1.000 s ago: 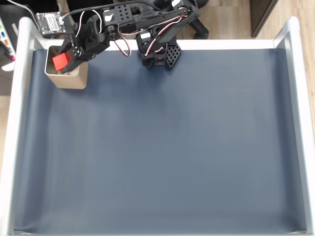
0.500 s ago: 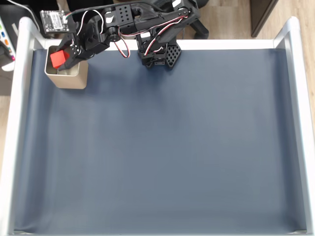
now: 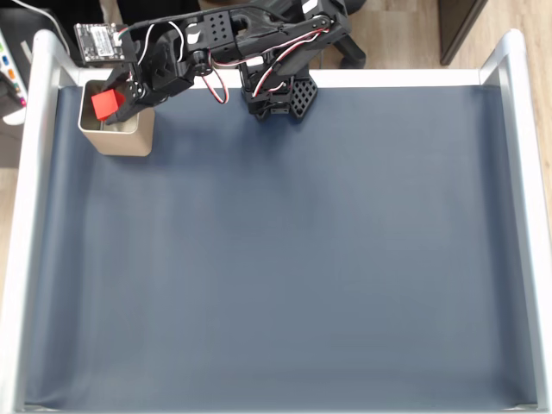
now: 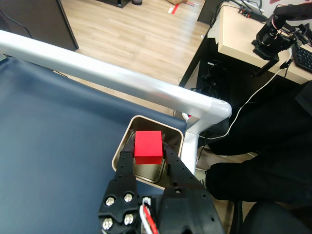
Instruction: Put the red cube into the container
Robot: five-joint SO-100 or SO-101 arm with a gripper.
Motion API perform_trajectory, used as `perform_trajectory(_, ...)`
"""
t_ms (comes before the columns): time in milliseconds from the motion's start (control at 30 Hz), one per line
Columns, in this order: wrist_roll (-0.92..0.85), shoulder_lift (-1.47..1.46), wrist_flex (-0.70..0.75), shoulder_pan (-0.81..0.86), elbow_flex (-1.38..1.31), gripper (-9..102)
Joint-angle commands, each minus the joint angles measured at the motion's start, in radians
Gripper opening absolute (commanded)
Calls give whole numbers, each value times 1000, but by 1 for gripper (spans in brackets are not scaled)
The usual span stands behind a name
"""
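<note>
Nearest to the wrist camera, the black gripper (image 4: 148, 152) rises from the bottom edge, its two fingers (image 4: 123, 168) closed on the sides of the red cube (image 4: 148, 146), which sits between the tips. It is a small, plain, matte, bright red block with sharp edges, its top face and one side face visible. Directly beneath and just beyond the fingertips lies the container (image 4: 125, 142), a square open-topped tin of silvery-beige metal with rounded corners; the cube is held over its opening, well within the rim. What can be seen of the tin's inside is shiny grey metal with nothing lying in it, though the cube and fingers cover much of the floor, and whether the cube is above the rim or partly lowered inside cannot be told. Beyond the tin runs the table's white rounded rail (image 4: 122, 80), bending at a corner just past the container, with dark blue mat (image 4: 44, 122) to the left of the fingers. In the fixed view from above, the gripper (image 3: 112, 101) reaches into the top left corner of the mat (image 3: 276, 259), the cube (image 3: 106, 103) showing red over the container (image 3: 129, 142), whose far rim is hidden by the arm (image 3: 250, 34). The arm's upper part is cut off by the top edge.
</note>
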Motion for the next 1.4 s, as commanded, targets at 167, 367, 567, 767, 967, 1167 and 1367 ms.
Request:
perform_trajectory(167,20,34,-43,12,0,14)
perform_trajectory(367,32,32,-78,18,18,21)
perform_trajectory(567,41,28,-87,23,18,23)
perform_trajectory(767,63,29,-118,23,18,22)
perform_trajectory(967,78,40,-152,-9,6,11)
perform_trajectory(1167,141,86,-183,-187,-2,0)
perform_trajectory(1367,235,196,-175,-520,-5,0)
